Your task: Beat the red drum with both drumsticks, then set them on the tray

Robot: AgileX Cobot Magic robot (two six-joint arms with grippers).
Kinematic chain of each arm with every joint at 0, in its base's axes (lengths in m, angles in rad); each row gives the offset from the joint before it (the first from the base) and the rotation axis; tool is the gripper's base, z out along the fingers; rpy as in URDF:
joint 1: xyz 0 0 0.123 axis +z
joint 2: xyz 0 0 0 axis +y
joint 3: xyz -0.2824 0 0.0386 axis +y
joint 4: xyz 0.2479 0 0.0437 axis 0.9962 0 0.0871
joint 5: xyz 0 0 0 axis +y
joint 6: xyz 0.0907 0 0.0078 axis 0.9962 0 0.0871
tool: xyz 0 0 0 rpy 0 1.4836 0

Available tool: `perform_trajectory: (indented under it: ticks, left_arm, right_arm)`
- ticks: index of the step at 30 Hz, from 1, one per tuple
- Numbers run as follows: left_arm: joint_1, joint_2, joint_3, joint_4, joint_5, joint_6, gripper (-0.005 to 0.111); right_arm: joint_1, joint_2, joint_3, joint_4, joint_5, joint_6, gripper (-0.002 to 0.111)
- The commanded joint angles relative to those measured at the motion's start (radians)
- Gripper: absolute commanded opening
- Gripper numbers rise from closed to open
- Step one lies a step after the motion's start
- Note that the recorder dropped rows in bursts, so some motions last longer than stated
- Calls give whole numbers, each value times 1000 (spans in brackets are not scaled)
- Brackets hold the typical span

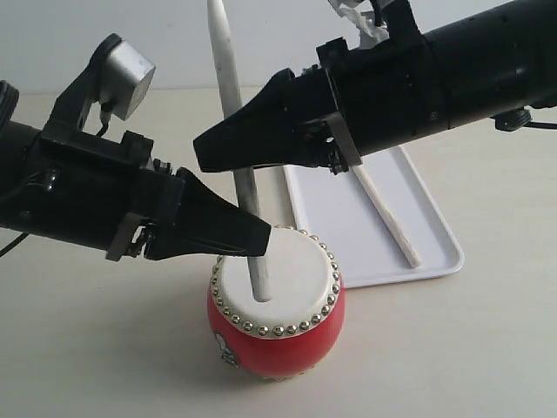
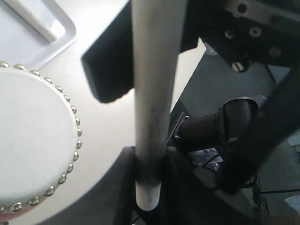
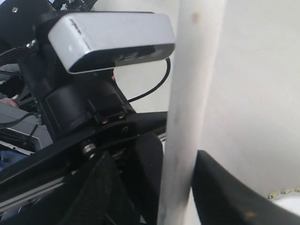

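Note:
The red drum [image 1: 274, 348] stands at the front centre, cream skin up, and also shows in the left wrist view [image 2: 33, 140]. One pale drumstick [image 1: 228, 78] stands almost upright with its lower end in the air above the drum. My left gripper [image 1: 257, 237] is shut on it low down [image 2: 150, 183]. My right gripper [image 1: 209, 148] is closing around the same drumstick [image 3: 192, 93] higher up, jaws still half open. The other drumstick [image 1: 387, 213] lies on the white tray [image 1: 435, 252], behind and right of the drum.
Both black arms cross closely above the drum. My left arm's grey camera housing [image 1: 126, 78] rises at the left and fills much of the right wrist view [image 3: 112, 37]. The pale tabletop [image 1: 487, 348] surrounds drum and tray.

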Motion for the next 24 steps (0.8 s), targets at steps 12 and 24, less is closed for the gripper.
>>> perform_trajectory:
  ticks: [12,24]
  left_arm:
    - [13,-1,-23,-14,35,5,64]
    - [246,-206,-118,163,192,-61,0]
  right_arm:
    - [-1,2,-8,21,1,-28,0]
    - [-297,116,-423,-944,-32,733,0]
